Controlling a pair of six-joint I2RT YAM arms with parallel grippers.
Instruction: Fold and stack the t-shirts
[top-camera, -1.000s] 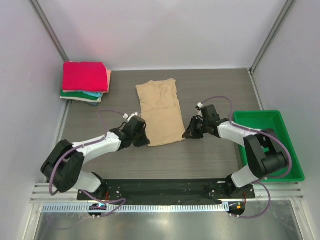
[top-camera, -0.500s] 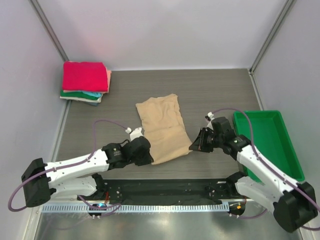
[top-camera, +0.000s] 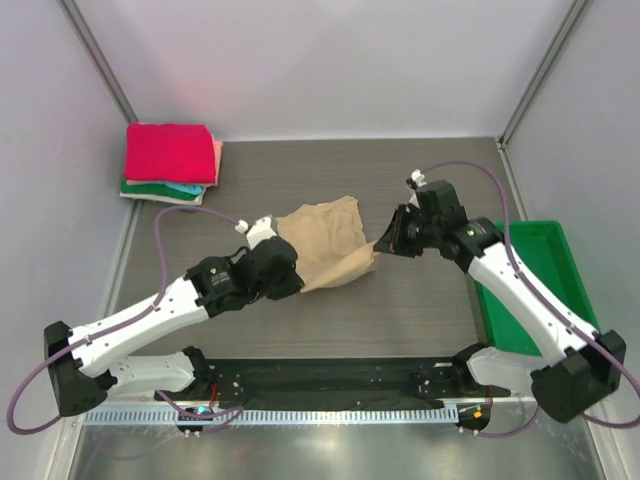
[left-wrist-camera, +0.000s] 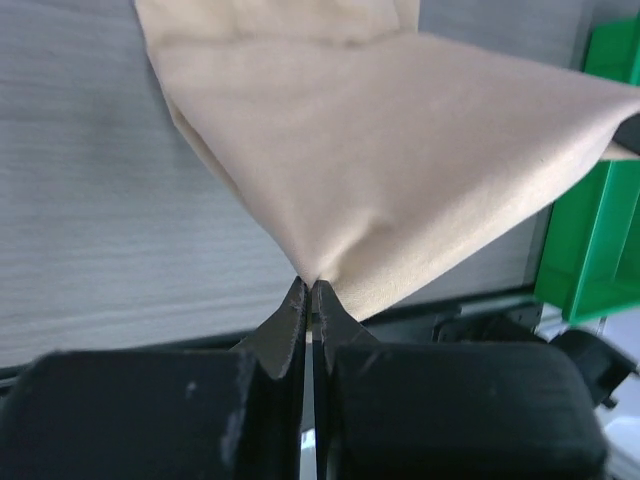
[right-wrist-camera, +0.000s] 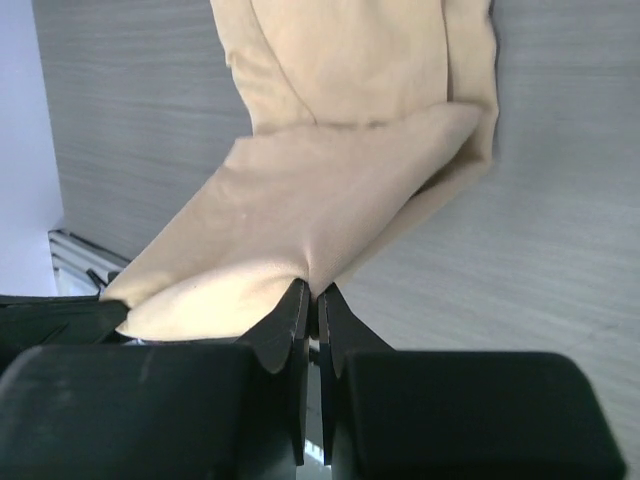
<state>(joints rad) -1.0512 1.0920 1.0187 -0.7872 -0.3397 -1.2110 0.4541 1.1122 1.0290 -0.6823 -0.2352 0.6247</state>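
Note:
The tan t-shirt (top-camera: 325, 243) lies mid-table with its near end lifted off the table and held up in the air by my grippers. My left gripper (top-camera: 292, 283) is shut on its near left corner; the left wrist view shows the cloth (left-wrist-camera: 400, 150) pinched at the fingertips of that gripper (left-wrist-camera: 309, 287). My right gripper (top-camera: 381, 244) is shut on the near right corner, and the cloth (right-wrist-camera: 330, 190) is pinched at its tips (right-wrist-camera: 311, 290) in the right wrist view. A stack of folded t-shirts (top-camera: 171, 163), pink-red on top with salmon, teal and green below, sits at the far left.
A green plastic tray (top-camera: 575, 300) stands at the right edge of the table and shows in the left wrist view (left-wrist-camera: 595, 230). Grey walls enclose the table on the left, back and right.
Both grippers first dragged the tan shirt's near corners toward me, then lifted them and carried them up and away. The shirt's near half now hangs raised, not yet doubled over the far half.

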